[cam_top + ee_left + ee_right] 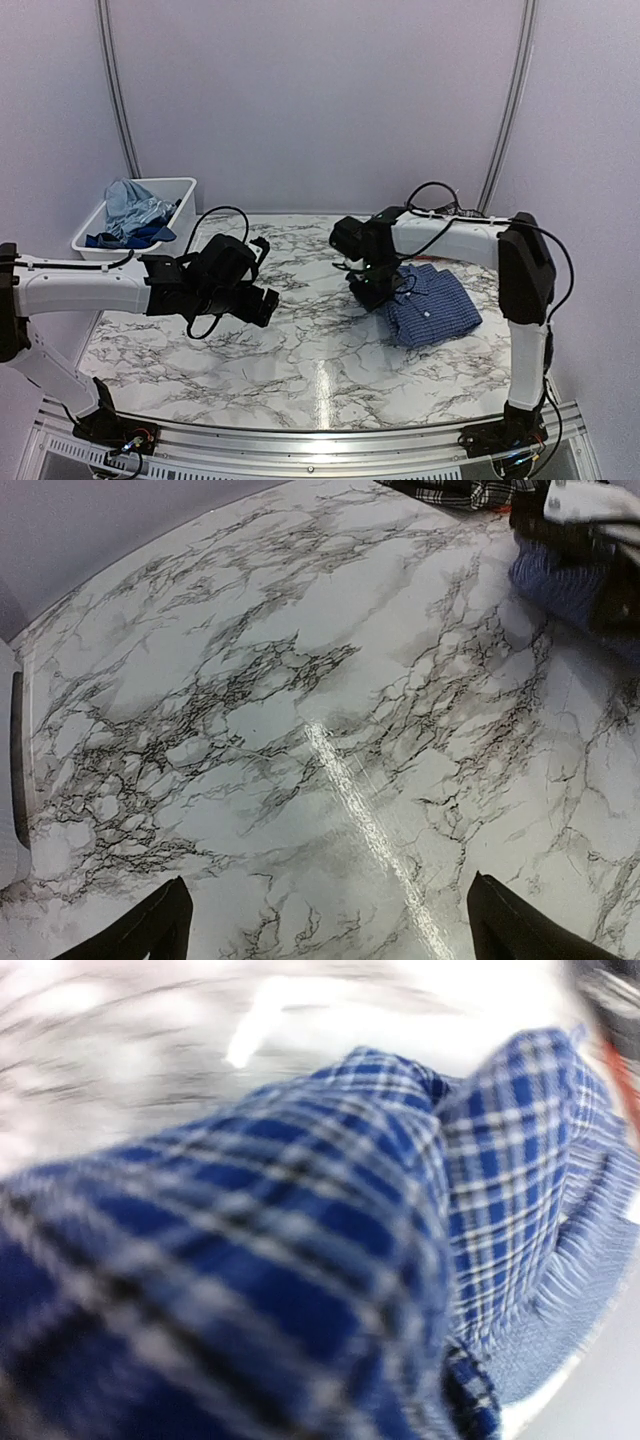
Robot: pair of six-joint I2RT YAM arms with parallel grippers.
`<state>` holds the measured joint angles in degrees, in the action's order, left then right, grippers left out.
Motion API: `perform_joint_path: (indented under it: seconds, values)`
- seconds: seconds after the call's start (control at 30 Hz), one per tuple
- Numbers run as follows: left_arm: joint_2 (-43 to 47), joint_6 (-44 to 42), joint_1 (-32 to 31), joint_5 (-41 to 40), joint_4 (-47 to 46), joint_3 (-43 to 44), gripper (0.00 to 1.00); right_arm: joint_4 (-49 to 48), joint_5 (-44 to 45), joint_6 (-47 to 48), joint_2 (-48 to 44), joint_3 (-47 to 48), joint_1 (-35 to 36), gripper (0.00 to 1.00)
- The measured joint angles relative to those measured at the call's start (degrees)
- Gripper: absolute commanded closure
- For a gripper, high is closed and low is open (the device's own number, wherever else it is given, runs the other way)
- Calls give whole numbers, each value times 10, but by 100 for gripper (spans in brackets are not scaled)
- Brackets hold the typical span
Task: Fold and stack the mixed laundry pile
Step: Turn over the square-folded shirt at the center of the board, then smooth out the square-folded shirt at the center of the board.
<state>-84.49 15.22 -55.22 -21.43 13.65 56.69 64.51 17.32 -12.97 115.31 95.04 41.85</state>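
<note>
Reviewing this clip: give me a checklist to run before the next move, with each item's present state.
1. The left claw is open above the grey-veined white marble table: ok.
2. The right claw is shut at the folded navy small-check button shirt: ok.
3. Cloth pinched in the right claw: ok.
4. Arms apart: ok.
5. The white rectangular plastic bin emptied: not ok, the plain light blue T-shirt and the solid royal blue garment lie inside.
</note>
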Motion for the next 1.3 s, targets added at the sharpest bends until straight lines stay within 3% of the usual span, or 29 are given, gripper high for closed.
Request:
perform_joint_path:
  seconds: [0.13,0.27,0.3,0.47,0.6,0.7,0.83,1.03,1.17,1.3]
  values:
    - [21,28,17,6,0,-19,1,-23,-93,-31,67,43,66,63]
    - [51,73,44,32,-3,-45,1,-95,-253,-70,95,83,76,26]
    - [65,91,57,47,-10,-57,1,-121,-301,-76,96,92,74,21]
    - [103,147,97,112,-46,-92,1,-239,-469,-95,69,132,58,23]
    - [63,165,82,179,-86,-77,2,-308,-539,-90,-61,22,-13,32]
    - [-7,165,50,215,-103,-30,8,-325,-553,-68,-169,-93,-131,36]
    - [-102,154,16,258,-121,57,22,-327,-534,-24,-199,-192,-226,40]
    - [-221,165,13,315,-157,146,38,-331,-526,10,-167,-324,-224,44]
    - [-256,184,40,339,-163,125,41,-367,-537,3,-163,-394,-217,44]
    - [-254,189,83,345,-164,69,42,-426,-559,-30,-163,-423,-165,44]
